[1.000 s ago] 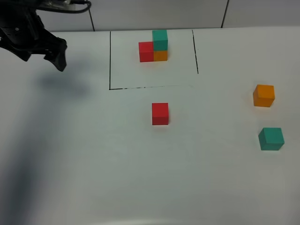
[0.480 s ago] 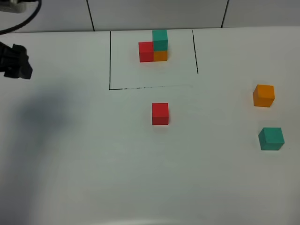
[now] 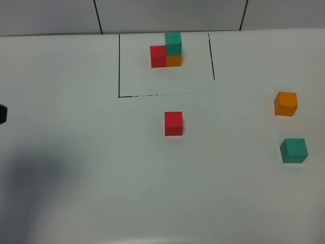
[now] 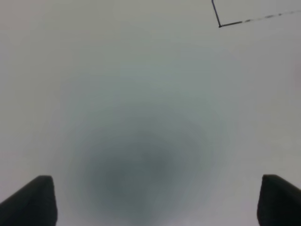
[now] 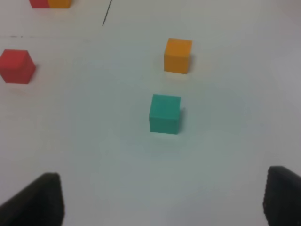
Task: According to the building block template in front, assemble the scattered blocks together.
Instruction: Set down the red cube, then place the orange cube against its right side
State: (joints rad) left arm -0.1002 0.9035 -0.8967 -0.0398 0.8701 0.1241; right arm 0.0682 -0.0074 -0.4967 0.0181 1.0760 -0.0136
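The template stands inside a black outline (image 3: 119, 66) at the back: a red block (image 3: 158, 56) beside an orange block (image 3: 174, 61) with a green block (image 3: 173, 42) on top. A loose red block (image 3: 173, 123) lies mid-table. A loose orange block (image 3: 286, 103) and a loose green block (image 3: 294, 150) lie at the right. My left gripper (image 4: 155, 202) is open and empty over bare table at the far left, a dark sliver in the exterior view (image 3: 2, 114). My right gripper (image 5: 162, 202) is open and empty, short of the green block (image 5: 165, 114), with the orange block (image 5: 178, 55) beyond.
The white table (image 3: 101, 168) holds only these blocks. The left wrist view shows a corner of the black outline (image 4: 219, 24). The right wrist view shows the loose red block (image 5: 17, 66) and the template's base (image 5: 47, 4). A dark shadow lies at the front left.
My left arm has drawn back from the far left towards the front and out of the exterior view; only a sliver remains at the edge. The blocks have not moved.
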